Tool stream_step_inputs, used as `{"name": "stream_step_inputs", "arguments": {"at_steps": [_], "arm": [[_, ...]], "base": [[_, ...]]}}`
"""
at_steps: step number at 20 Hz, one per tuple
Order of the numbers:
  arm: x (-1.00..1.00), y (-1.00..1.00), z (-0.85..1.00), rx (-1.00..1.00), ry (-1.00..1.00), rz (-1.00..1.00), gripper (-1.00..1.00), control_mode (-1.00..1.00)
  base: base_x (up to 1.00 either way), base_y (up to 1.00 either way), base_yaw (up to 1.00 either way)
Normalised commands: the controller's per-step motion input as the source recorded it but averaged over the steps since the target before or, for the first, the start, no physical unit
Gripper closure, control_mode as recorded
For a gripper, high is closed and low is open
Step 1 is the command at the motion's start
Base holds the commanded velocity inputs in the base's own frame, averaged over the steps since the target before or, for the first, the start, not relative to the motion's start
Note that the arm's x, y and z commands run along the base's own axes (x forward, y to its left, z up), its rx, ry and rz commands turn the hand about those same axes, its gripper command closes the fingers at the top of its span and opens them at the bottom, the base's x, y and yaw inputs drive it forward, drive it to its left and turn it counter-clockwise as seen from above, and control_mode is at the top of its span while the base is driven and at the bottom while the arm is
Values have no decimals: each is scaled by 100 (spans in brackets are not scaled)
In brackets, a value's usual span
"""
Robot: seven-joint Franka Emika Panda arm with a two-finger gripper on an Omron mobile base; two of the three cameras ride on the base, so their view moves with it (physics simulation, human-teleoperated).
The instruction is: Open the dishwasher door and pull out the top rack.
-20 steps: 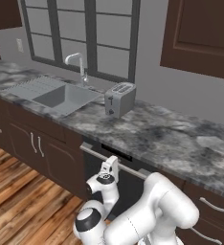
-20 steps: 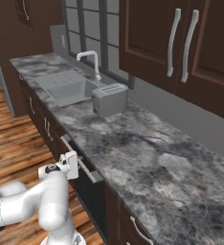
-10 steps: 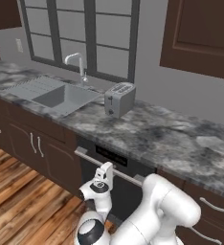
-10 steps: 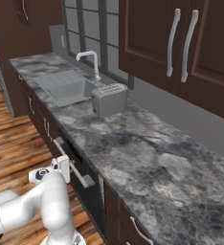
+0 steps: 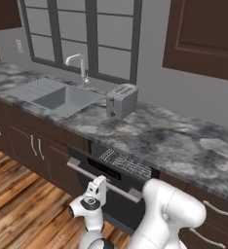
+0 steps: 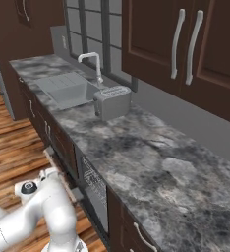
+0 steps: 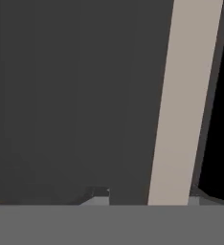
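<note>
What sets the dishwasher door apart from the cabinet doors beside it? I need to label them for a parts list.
The dishwasher door is black and tilted partly open; the cabinet doors are brown and shut. The dishwasher door has one long horizontal bar handle; the cabinet doors have short upright ones. Both sit under the counter.

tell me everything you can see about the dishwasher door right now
The dishwasher door is a wide flat black panel under the granite counter, between brown cabinets. It is tilted partly open, and the top rack's wire grid shows in the gap above it. A long silver bar handle runs along its upper edge. The gripper is right by the handle; contact is unclear.
</note>
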Motion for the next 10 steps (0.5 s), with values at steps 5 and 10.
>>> {"name": "stream_step_inputs", "arguments": {"at_steps": [5,10], "arm": [[-45,83,-53,0,0,-3,100,-100],[-41,82,-52,0,0,-3,100,-100]], "base": [[0,0,0],[0,0,0]]}}
